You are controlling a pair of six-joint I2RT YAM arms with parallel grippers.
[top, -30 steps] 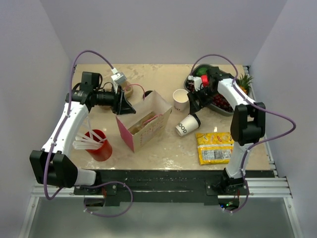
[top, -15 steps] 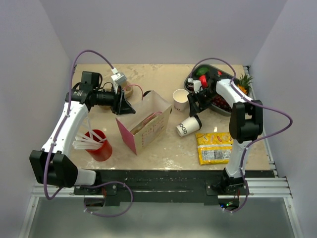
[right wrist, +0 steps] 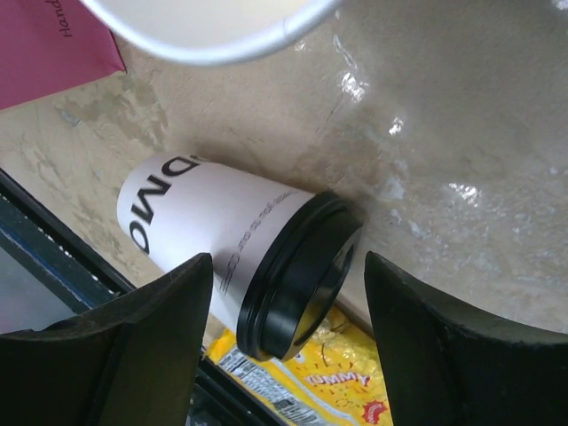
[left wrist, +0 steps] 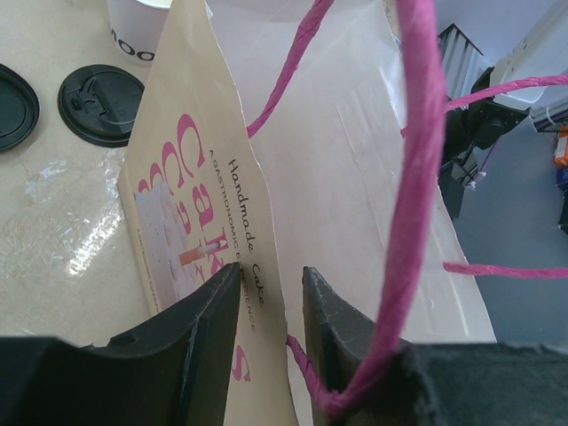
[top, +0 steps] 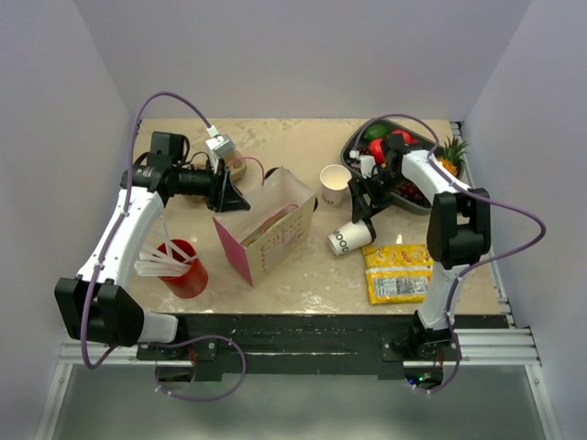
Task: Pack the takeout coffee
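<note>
**Takeout coffee [top: 351, 236]: on its side, centre-right of the top view, between paper bag [top: 271, 231] and yellow snack packet [top: 396, 272].**
Right gripper [right wrist: 286, 264] is spread wide above the cup, one finger touching it near the lid. Close your fingers across the smooth white paper wall, not the rigid black lid [right wrist: 300, 277]; the tapered cylinder will likely roll. Left gripper [left wrist: 271, 277] straddles the bag's creased paper wall, fingers part open.

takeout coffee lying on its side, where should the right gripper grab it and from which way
Take the takeout coffee by its white paper wall, just behind the black lid, from straight above. It lies on its side, so the open right gripper can close across the round body; the lid alone might pop off.
</note>
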